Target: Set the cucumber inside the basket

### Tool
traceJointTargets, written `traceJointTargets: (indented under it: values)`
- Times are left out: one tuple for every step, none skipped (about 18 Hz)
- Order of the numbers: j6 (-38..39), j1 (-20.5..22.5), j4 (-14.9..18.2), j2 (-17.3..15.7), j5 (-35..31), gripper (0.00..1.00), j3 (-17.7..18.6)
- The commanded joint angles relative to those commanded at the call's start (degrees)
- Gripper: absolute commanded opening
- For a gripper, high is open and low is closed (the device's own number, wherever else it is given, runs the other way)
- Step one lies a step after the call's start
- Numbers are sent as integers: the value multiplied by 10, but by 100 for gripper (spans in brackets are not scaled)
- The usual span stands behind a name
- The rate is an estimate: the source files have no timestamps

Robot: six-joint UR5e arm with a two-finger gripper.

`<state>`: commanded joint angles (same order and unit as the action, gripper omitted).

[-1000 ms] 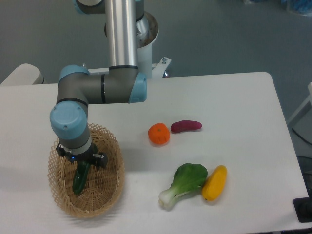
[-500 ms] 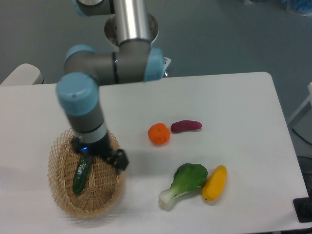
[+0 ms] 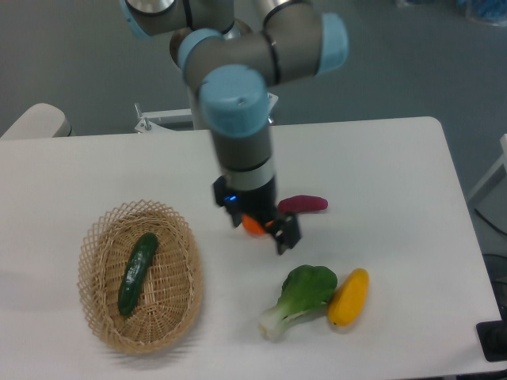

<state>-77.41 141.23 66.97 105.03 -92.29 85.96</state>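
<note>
- Closest to me, at the front left of the white table [image 3: 396, 174], sits the basket [image 3: 101, 317], an oval of tan wicker with a looped open rim.
- The cucumber [image 3: 138, 273] lies inside it on the woven floor, dark green and glossy, running lengthwise with its upper end tilted slightly to the right; nothing is touching it.
- Front right, the bok choy [image 3: 299, 298] lies with its white stem toward the front edge, and the yellow squash [image 3: 348, 297] is touching its right side.
- Behind those, over the middle of the table, the gripper [image 3: 265, 224] hangs empty, well apart from the basket. Its fingers look spread wide, though the dark parts blur together.
- The orange [image 3: 250, 226] peeks out from behind the gripper, mostly hidden.
- Just right of it lies a purple sweet potato [image 3: 303, 204], near the orange.
- Farthest back, the arm [image 3: 238, 119] rises from the gripper to its grey and light blue joints at the table's rear edge.
</note>
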Motion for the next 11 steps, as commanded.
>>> traceJointTargets:
  values:
    - [-16, 8, 4, 0, 0, 100, 0]
    - [-28, 15, 7, -1, 0, 100, 0]
    - [-42, 21, 7, -2, 0, 100, 0]
    - [-56, 30, 8, -3, 0, 100, 0]
    - [-74, 40, 9, -4, 1, 100, 1]
    - [-90, 46, 8, -4, 1, 100, 2]
    - [-100, 48, 7, -4, 0, 100, 3]
    - [-102, 52, 7, -4, 1, 100, 3]
    - [-102, 53, 6, -4, 1, 100, 3]
    - [-102, 53, 6, -4, 1, 100, 3]
    - [-102, 53, 5, -4, 1, 100, 3]
